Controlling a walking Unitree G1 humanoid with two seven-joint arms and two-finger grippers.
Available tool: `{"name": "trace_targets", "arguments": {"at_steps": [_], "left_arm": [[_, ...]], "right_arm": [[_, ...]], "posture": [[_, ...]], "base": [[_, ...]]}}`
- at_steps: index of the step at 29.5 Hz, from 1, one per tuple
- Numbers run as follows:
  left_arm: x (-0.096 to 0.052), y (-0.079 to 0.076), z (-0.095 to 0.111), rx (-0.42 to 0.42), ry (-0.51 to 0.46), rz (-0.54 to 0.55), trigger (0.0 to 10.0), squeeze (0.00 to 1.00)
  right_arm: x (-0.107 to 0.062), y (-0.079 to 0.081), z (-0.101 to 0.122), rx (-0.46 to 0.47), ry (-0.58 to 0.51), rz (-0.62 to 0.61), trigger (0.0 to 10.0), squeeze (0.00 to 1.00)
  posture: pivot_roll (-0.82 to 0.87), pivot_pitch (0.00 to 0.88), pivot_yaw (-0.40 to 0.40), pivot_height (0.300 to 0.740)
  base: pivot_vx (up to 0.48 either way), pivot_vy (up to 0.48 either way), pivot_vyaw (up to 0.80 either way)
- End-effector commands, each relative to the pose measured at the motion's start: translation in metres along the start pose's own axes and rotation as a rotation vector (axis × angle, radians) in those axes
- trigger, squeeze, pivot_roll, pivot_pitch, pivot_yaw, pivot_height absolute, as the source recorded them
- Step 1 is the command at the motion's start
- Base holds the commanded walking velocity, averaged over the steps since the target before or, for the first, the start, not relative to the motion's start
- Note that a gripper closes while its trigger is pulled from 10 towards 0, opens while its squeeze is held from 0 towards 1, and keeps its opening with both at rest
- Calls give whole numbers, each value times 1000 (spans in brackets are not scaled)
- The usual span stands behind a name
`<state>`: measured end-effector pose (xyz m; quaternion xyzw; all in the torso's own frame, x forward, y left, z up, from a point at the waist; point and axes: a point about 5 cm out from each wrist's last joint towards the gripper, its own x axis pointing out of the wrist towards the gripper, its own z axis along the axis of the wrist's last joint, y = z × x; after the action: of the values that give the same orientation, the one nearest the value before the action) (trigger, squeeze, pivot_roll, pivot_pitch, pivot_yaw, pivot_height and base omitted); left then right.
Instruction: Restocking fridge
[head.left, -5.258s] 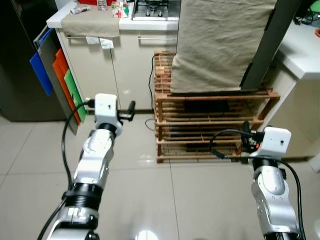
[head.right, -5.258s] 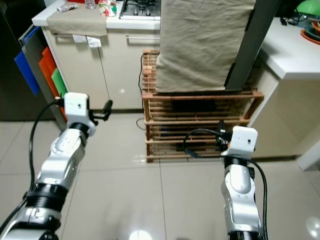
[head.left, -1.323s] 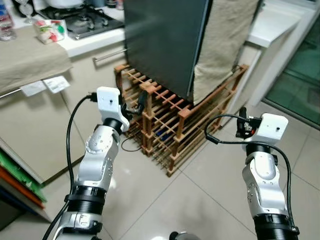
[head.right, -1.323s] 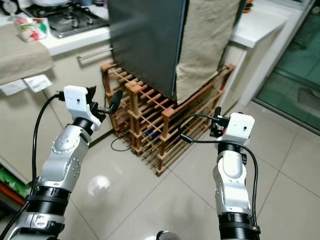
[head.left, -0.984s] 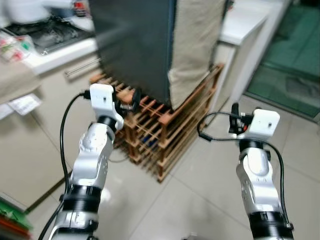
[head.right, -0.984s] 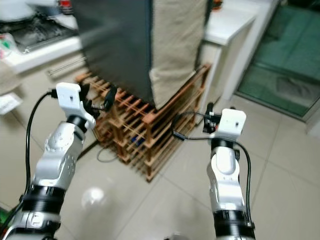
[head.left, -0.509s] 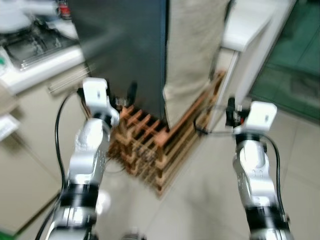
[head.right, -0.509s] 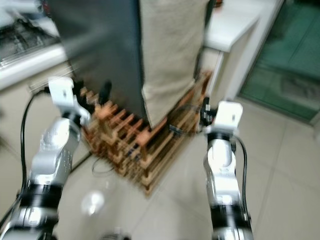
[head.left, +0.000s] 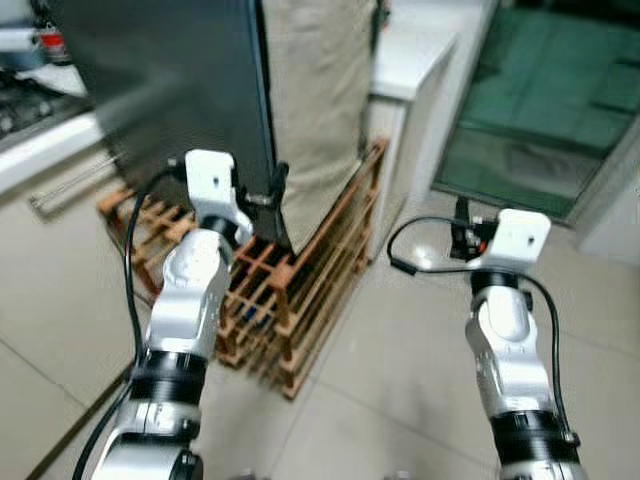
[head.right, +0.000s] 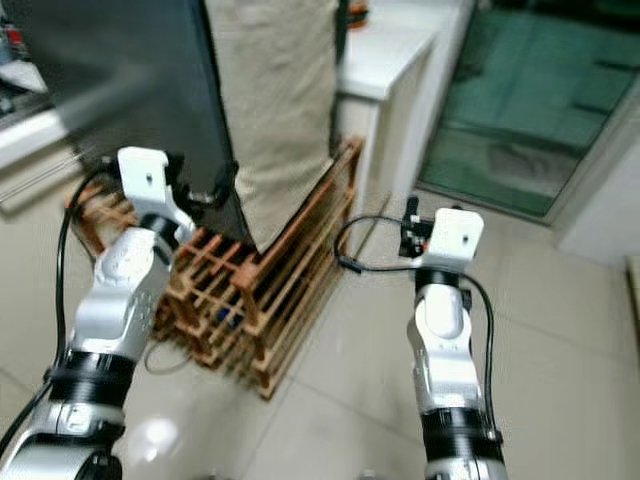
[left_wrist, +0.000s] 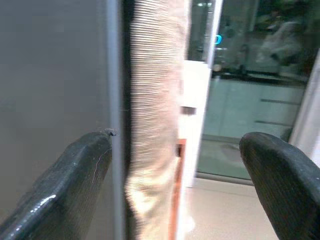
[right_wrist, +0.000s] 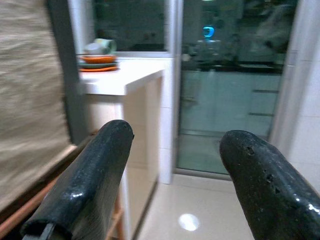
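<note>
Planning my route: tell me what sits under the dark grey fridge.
A slatted wooden rack sits under the dark grey fridge, beside the left gripper. A beige cloth draped down the fridge reaches the rack's top; its dim shelves can be made out.

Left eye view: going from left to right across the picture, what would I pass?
Dark fridge side → left gripper → beige cloth → wooden rack → white counter → right gripper → green glass door.
</note>
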<state>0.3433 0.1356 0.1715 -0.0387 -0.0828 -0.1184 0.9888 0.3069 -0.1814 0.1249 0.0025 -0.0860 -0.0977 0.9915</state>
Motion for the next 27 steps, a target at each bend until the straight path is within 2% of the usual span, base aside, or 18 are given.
{"name": "trace_targets", "arguments": {"at_steps": [1,5,9,17,21,27], "left_arm": [[7,4,5,-32,4,50,10000,0],[18,14,9,-60,7,128,10000,0],[26,19,11,-85,38,141,10000,0],[45,11,19,-50,41,80,10000,0],[55,7,19,-49,61,70,10000,0],[61,6,19,-40,69,95,10000,0]], "right_arm": [[2,-1,5,-6,-20,0,10000,0],[2,1,7,-7,-32,10,10000,0],[1,3,8,0,-37,9,10000,0],[-5,11,10,12,-58,5,10000,0],[-14,14,8,16,-58,-5,10000,0],[-23,11,7,-3,-52,-7,10000,0]], "posture": [[-53,0,29,740],[-60,0,36,740],[-64,0,53,740],[-83,0,101,740],[-103,0,138,740],[-132,0,128,740]], "base": [[0,0,0],[0,0,0],[0,0,0],[0,0,0],[0,0,0],[0,0,0]]}}
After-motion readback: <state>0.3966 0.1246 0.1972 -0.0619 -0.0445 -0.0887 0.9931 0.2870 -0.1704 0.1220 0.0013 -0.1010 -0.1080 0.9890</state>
